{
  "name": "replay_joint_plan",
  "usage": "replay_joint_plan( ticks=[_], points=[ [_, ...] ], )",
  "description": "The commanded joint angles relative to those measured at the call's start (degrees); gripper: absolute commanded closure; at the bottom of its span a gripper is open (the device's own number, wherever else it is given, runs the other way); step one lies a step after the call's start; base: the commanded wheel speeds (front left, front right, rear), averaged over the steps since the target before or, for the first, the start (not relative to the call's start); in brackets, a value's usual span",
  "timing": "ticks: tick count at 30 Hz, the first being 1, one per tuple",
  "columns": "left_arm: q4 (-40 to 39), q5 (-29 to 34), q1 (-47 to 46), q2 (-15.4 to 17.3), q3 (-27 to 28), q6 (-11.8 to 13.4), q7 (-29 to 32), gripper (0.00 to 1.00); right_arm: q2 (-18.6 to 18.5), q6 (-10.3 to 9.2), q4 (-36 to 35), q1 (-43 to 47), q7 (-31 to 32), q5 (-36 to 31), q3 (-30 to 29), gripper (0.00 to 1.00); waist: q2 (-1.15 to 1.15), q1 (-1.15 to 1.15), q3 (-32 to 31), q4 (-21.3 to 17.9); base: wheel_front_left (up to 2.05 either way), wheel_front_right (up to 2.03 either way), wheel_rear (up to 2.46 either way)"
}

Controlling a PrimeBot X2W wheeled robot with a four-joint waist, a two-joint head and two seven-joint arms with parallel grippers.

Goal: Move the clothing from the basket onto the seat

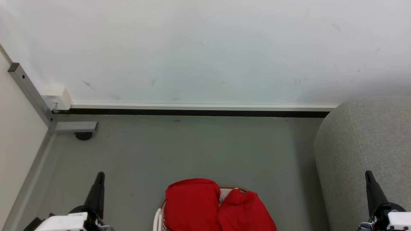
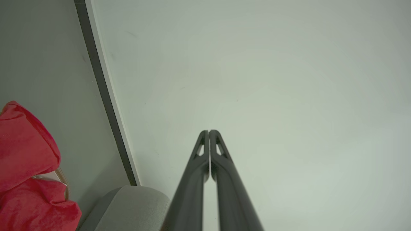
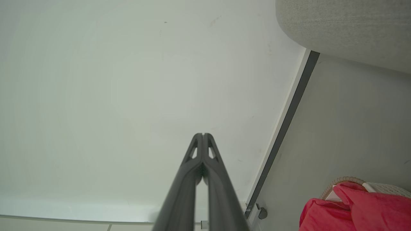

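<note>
Two bright red garments point(image 1: 218, 207) lie heaped in the white basket point(image 1: 158, 219) at the bottom centre of the head view, covering most of it; its brown rim shows behind them. The red clothing point(image 2: 25, 173) also appears at the left wrist view's lower left, and the clothing point(image 3: 356, 208) at the right wrist view's lower right. The grey sofa point(image 1: 366, 154) stands at the right. My left gripper point(image 1: 100, 175) is at the lower left, shut and empty, left of the basket. My right gripper point(image 1: 368, 173) is shut and empty in front of the sofa.
A white wall with a dark baseboard point(image 1: 192, 112) runs behind the grey floor point(image 1: 192, 150). A metal rail and a white socket box point(image 1: 57, 96) sit at the left corner, next to a pale panel point(image 1: 16, 138).
</note>
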Motion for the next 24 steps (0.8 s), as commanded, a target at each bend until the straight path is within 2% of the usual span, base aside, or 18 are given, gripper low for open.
replay_joint_plan(
  ticks=[1, 12, 13, 24],
  points=[
    [-0.2, -0.8, -0.5, 0.1, 0.1, 0.1, 0.2, 1.00, 0.0, -0.13, 0.1, -0.8, 0.1, -0.2, -0.2, 1.00, 0.00, 0.00, 0.0, 0.0, 0.00, 0.00, 0.00],
    [-0.2, -0.8, -0.5, 0.1, 0.1, 0.1, 0.2, 1.00, 0.0, -0.13, 0.1, -0.8, 0.1, -0.2, -0.2, 1.00, 0.00, 0.00, 0.0, 0.0, 0.00, 0.00, 0.00],
    [0.0, 0.0, 0.0, 0.0, 0.0, 0.0, 0.0, 0.00, 0.0, 0.00, 0.0, 0.0, 0.0, 0.0, 0.0, 0.00, 0.00, 0.00, 0.0, 0.0, 0.00, 0.00, 0.00],
    [0.1, 0.7, 0.9, -0.3, -1.4, 0.0, -2.0, 0.00, 0.4, -0.01, 0.3, 1.0, -2.3, -0.2, 2.0, 0.00, 0.00, 0.00, 0.1, 0.0, 0.00, 0.00, 0.00]
  ],
)
